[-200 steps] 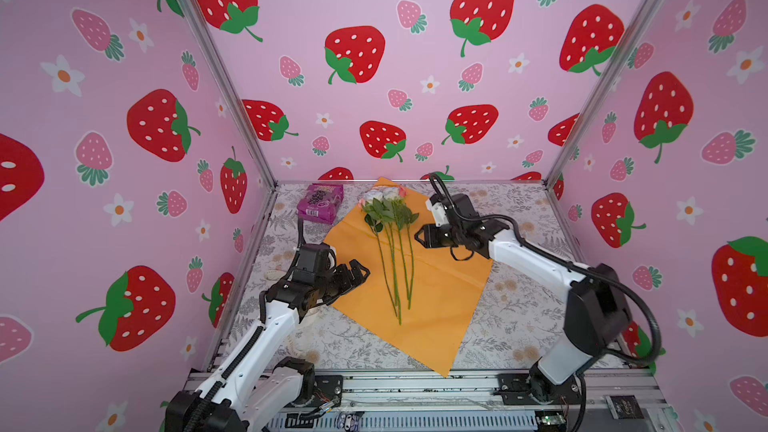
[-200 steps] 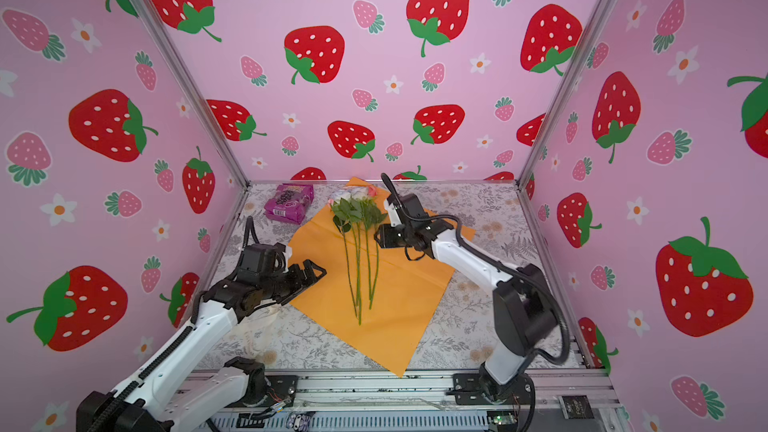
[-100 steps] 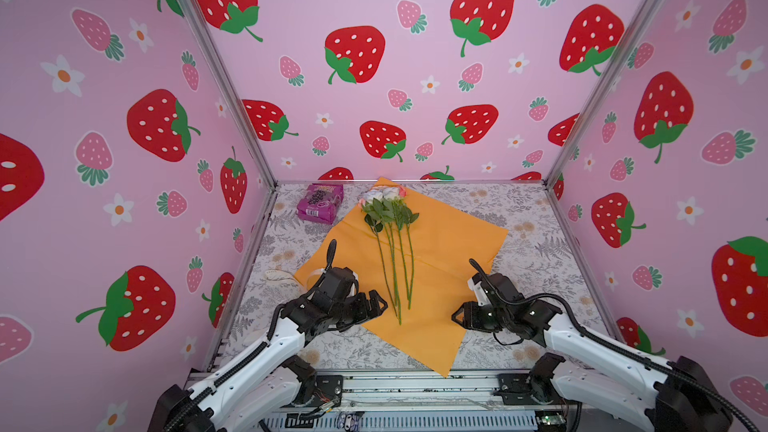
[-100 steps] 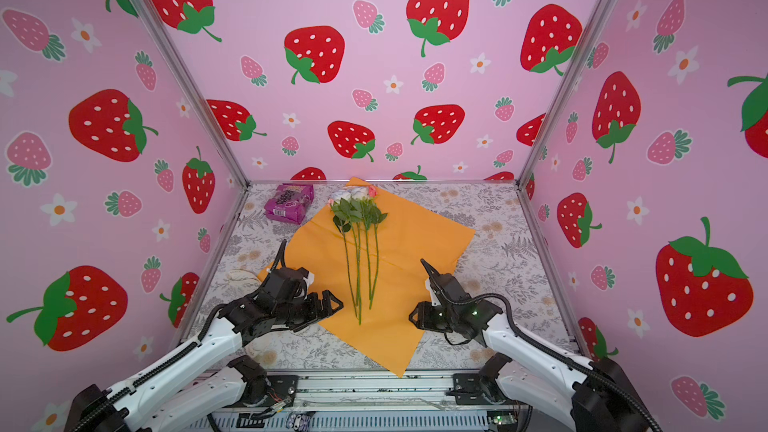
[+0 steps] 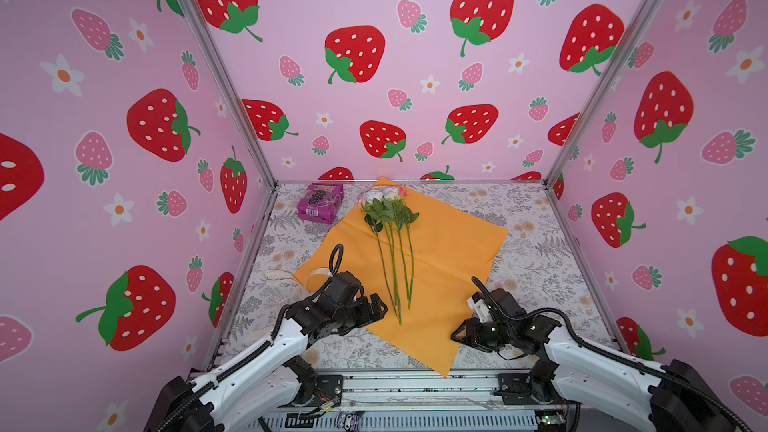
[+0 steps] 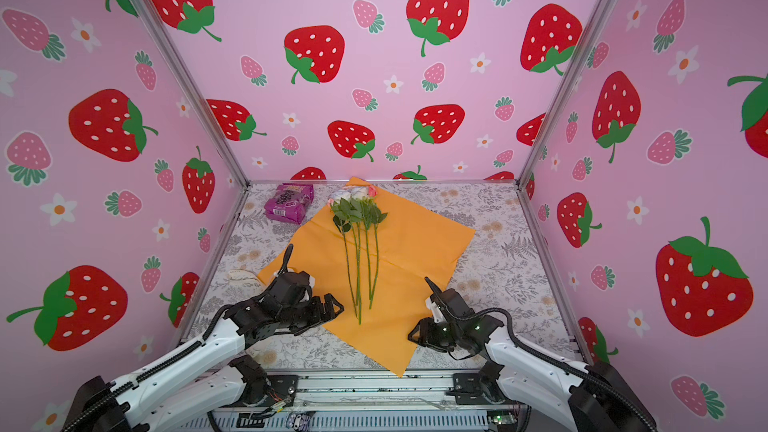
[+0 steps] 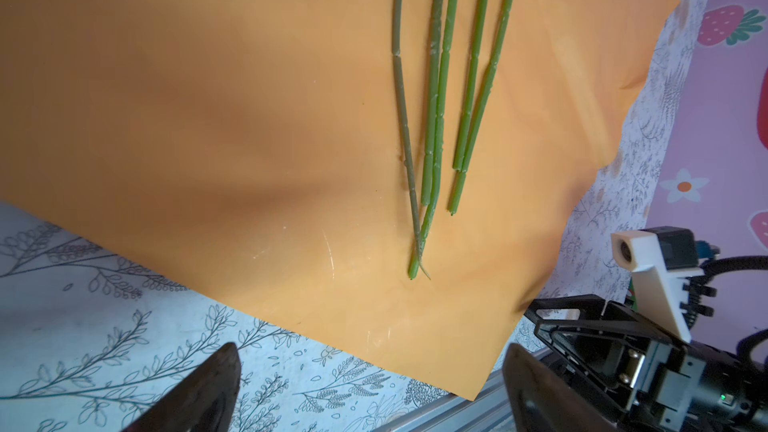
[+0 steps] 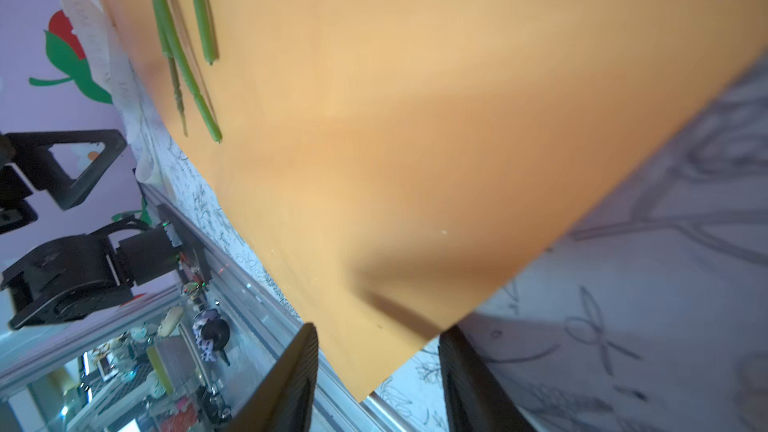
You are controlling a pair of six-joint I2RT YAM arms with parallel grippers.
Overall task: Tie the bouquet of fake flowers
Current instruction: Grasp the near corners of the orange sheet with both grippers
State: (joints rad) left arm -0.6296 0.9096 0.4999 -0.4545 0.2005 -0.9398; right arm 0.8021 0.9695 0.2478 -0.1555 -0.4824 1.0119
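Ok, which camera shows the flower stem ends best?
The left wrist view: the stem ends lie close and sharp on the orange paper. The right wrist view catches only a few; both top views show them small.

wrapping paper (image 5: 449,243): matt, smooth, few creases
stems (image 7: 435,97): waxy plastic, kinda ridged
snack packet (image 5: 320,203): glossy plastic film
table cover (image 5: 536,251): matt printed cloth, looks like

You have a floral-print table (image 5: 540,251) carrying orange paper (image 5: 449,251), a purple packet (image 5: 320,203), and a cream ribbon (image 5: 277,275).
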